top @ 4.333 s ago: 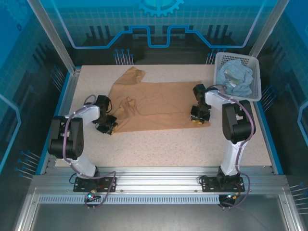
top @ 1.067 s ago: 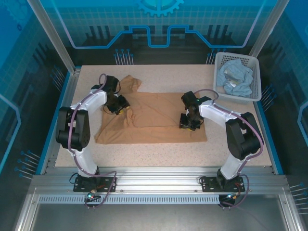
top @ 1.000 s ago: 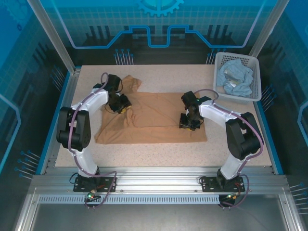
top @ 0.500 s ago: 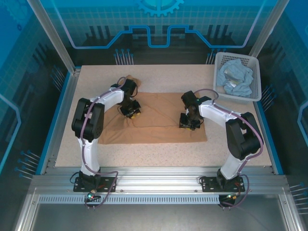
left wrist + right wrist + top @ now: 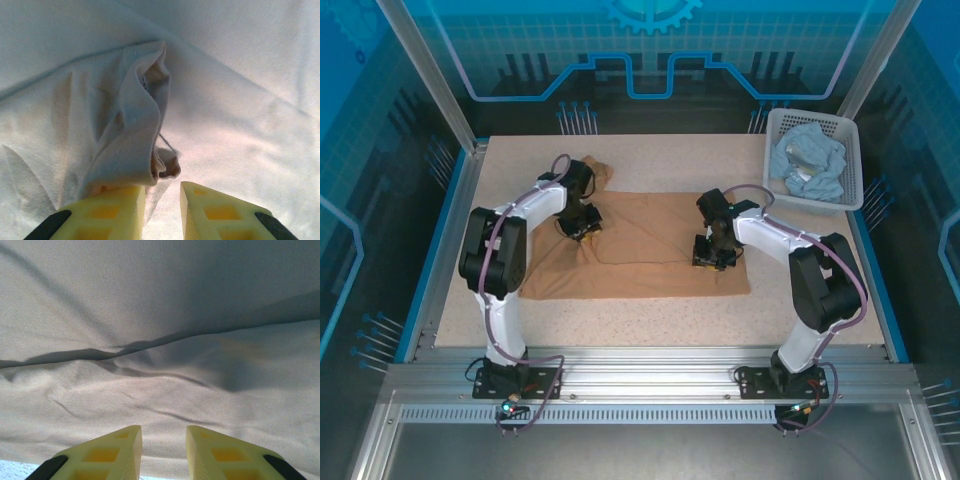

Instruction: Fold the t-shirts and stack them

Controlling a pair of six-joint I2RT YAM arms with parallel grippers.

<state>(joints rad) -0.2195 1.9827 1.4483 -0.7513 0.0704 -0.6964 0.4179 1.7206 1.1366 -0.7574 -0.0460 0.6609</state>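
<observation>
A speckled table is seen from above, and a tan t-shirt is spread across its middle, lying mostly flat, with a crumpled sleeve pushed up toward the table's far left. A white lattice basket is set on the table's far right corner, and a pale blue t-shirt is heaped inside it.

The left gripper is lowered onto the tan t-shirt's left part, toward the table's far left and just on the near side of the crumpled sleeve. In the left wrist view, its yellow fingers are held slightly apart; a bunched fold of the cloth is raised directly ahead of them and is draped down to the tip of one finger, while nothing is seen clamped in the gap.

The right gripper is placed on the tan t-shirt's right part, right of the table's middle. Its fingers are likewise parted a little, with smooth, lightly creased cloth spread beneath and ahead of them and no cloth pinched between.
</observation>
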